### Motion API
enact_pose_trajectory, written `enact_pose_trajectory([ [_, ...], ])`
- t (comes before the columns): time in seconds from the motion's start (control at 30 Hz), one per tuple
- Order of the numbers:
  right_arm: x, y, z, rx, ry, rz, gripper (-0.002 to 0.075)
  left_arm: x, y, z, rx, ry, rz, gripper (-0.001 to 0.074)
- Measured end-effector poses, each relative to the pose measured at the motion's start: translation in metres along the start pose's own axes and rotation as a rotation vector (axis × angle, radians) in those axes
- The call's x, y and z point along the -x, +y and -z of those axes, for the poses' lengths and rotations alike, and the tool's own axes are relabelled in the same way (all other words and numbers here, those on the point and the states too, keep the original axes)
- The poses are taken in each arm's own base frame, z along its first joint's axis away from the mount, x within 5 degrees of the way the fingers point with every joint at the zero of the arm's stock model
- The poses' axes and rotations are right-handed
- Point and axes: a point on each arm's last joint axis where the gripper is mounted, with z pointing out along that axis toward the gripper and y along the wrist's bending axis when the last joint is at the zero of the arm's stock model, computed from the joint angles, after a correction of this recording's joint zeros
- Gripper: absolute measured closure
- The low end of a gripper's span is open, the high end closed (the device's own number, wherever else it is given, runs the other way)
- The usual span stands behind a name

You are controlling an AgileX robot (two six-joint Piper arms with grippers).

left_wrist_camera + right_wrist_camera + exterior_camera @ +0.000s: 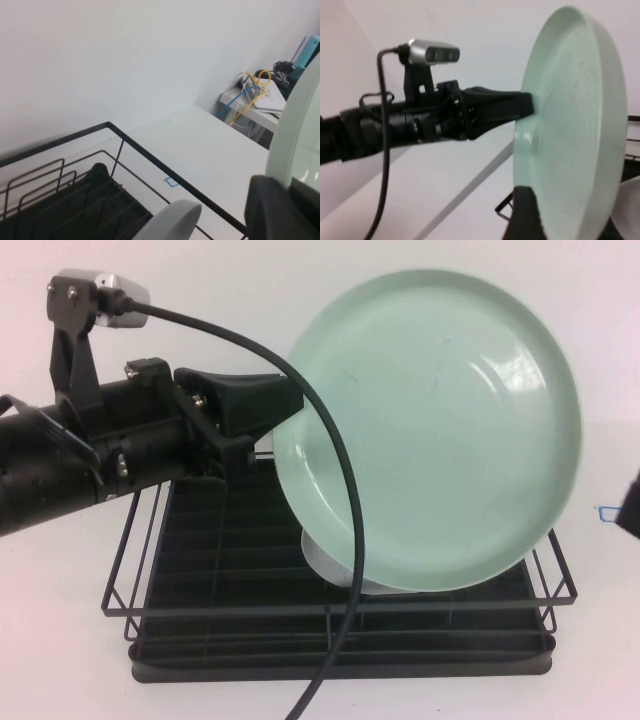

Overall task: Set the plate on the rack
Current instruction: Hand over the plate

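Observation:
The pale mint-green plate (430,430) is held upright in the air above the black wire rack (130,585). My left gripper (285,400) is shut on the plate's left rim; it also shows in the right wrist view (524,107), and in the left wrist view its dark finger (280,210) clamps the plate's edge (295,130). My right gripper (632,505) shows only as a dark tip at the right edge, apart from the plate's right rim. In the right wrist view one finger (525,215) shows in front of the plate (570,125); the gripper looks open.
A white round plate (325,560) stands in the rack under the mint plate, also in the left wrist view (172,222). The rack's ribbed tray (230,550) lies beneath it. A blue tape mark (607,511) is on the table at right. The left arm's cable (340,540) hangs across the rack.

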Motion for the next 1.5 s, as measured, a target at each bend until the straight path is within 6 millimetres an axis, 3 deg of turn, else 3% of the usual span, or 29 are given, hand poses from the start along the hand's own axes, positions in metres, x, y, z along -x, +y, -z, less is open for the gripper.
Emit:
enact_pose_trajectory([
  [0.3, -0.005, -0.037, -0.028, 0.087, 0.067, -0.193, 0.0192, 0.000, -0.004, 0.000, -0.040, 0.002, -0.001, 0.0729],
  [0.6, -0.014, -0.061, -0.040, 0.079, 0.110, -0.230, 0.0203, 0.000, -0.004, 0.000, -0.040, 0.002, -0.020, 0.0725],
  [0.73, -0.013, -0.057, -0.045, 0.106, 0.124, -0.203, 0.0290, 0.000, -0.004, 0.000, -0.040, 0.002, -0.038, 0.0734],
  [0.93, -0.003, -0.043, -0.055, 0.158, 0.127, -0.089, 0.0484, 0.000, -0.003, 0.000, -0.037, 0.000, -0.047, 0.0733],
  [1.03, 0.001, -0.045, -0.059, 0.120, 0.118, -0.056, 0.0524, 0.000, -0.004, 0.000, -0.049, -0.004, -0.078, 0.0724],
  [1.07, 0.000, -0.046, -0.060, 0.108, 0.119, -0.045, 0.0529, 0.000, -0.006, 0.000, -0.063, -0.003, -0.088, 0.0670],
  [1.1, 0.001, -0.047, -0.060, 0.094, 0.117, -0.032, 0.0540, 0.000, -0.008, 0.000, -0.084, -0.004, -0.092, 0.0705],
  [1.13, 0.001, -0.049, -0.060, 0.078, 0.114, -0.020, 0.0559, 0.000, -0.009, 0.000, -0.102, -0.004, -0.092, 0.0575],
  [1.17, 0.001, -0.051, -0.061, 0.061, 0.112, -0.011, 0.0575, 0.000, -0.010, 0.001, -0.115, -0.004, -0.092, 0.0644],
  [1.2, 0.001, -0.052, -0.061, 0.045, 0.110, -0.003, 0.0592, 0.000, -0.012, 0.001, -0.131, -0.005, -0.095, 0.0437],
  [1.3, 0.002, -0.054, -0.062, 0.021, 0.103, 0.022, 0.0607, 0.003, -0.018, 0.003, -0.185, -0.023, -0.094, 0.0262],
  [1.37, 0.004, -0.056, -0.062, -0.009, 0.097, 0.069, 0.0607, 0.007, -0.023, 0.007, -0.224, -0.042, -0.106, 0.0217],
  [1.5, 0.018, -0.056, -0.064, -0.046, 0.066, 0.185, 0.0608, 0.021, -0.027, 0.025, -0.200, -0.086, -0.171, 0.0281],
])
